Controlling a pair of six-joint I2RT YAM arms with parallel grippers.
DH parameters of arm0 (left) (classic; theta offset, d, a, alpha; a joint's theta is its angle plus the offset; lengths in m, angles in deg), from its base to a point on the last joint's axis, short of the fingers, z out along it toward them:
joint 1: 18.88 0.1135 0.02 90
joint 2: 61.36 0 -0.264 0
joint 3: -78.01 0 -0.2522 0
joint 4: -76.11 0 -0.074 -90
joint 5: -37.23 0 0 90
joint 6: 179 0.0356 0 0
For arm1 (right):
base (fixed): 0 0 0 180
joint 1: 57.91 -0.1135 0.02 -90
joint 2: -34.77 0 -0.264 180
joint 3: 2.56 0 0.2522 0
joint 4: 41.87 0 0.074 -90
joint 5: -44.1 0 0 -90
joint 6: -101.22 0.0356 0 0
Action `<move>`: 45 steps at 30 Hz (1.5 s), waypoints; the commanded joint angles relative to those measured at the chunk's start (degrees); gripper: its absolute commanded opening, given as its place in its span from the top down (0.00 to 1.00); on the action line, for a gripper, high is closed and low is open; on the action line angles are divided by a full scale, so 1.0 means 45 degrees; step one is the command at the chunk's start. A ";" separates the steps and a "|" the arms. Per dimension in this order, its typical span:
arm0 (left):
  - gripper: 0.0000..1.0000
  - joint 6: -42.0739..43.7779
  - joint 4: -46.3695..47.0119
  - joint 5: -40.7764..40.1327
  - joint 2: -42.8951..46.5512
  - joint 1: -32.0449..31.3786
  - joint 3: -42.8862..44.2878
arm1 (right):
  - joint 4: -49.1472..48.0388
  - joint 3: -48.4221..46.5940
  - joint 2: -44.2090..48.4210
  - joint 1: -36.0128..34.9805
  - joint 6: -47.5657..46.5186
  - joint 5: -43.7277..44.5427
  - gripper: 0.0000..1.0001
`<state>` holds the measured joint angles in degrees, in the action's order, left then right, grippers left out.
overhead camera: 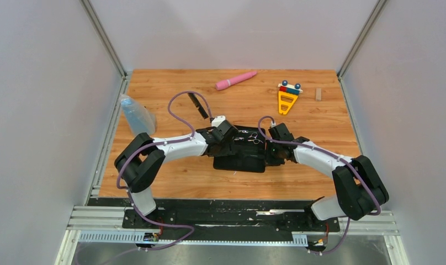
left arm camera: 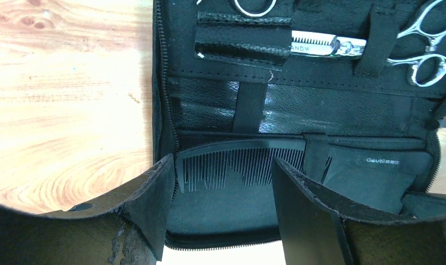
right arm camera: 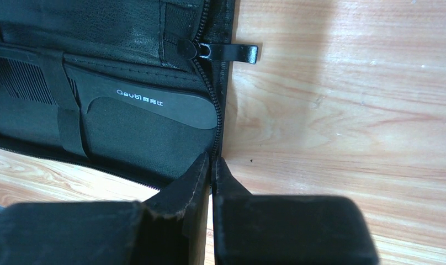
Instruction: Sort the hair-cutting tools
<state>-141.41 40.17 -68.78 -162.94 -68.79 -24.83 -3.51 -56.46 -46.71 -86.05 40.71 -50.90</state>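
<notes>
White brand print on the handled comb [right arm camera: 154, 107], lying in the zip case [right arm camera: 99, 22] close to its zipper edge: reads roughly "Qeubl", followed by characters too small to make out. Same print, blurred, in the left wrist view. Engraved on the blade of one scissors [left arm camera: 328, 45] higher in the case: "ANGM", earlier letters hidden.

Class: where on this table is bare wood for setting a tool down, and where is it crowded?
Bare: the near strip in front of the zip case; the far left corner between pink wand and bluish bottle. Crowded: the middle, with left arm, right arm, case and black comb.
</notes>
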 commanded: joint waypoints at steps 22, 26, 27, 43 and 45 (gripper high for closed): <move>0.07 0.0877 -0.0731 -0.1047 0.2000 -0.0346 0.0493 | -0.0609 -0.0149 0.0544 0.0140 0.0086 -0.0102 0.96; 0.11 0.0931 -0.0820 -0.0689 0.2033 0.0182 0.0322 | -0.0292 -0.0273 0.0443 0.0225 0.0060 0.0212 0.95; 0.11 0.0956 -0.0807 -0.0636 0.2118 0.0493 0.0246 | -0.0201 -0.0288 0.0473 0.0251 0.0066 0.0287 0.95; 0.08 0.3336 -0.1023 -0.1036 -0.0543 0.5029 0.3412 | 0.1058 -0.0788 0.1676 0.0306 -0.0269 0.1090 0.50; 0.12 0.3656 -0.1168 -0.1267 -0.1376 0.5143 0.4342 | 0.1073 -0.0753 0.1925 0.0296 -0.0364 0.1097 0.42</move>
<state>-129.60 35.04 -71.58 -162.88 -46.22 -11.98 0.69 -58.14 -41.22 -85.07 40.19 -47.29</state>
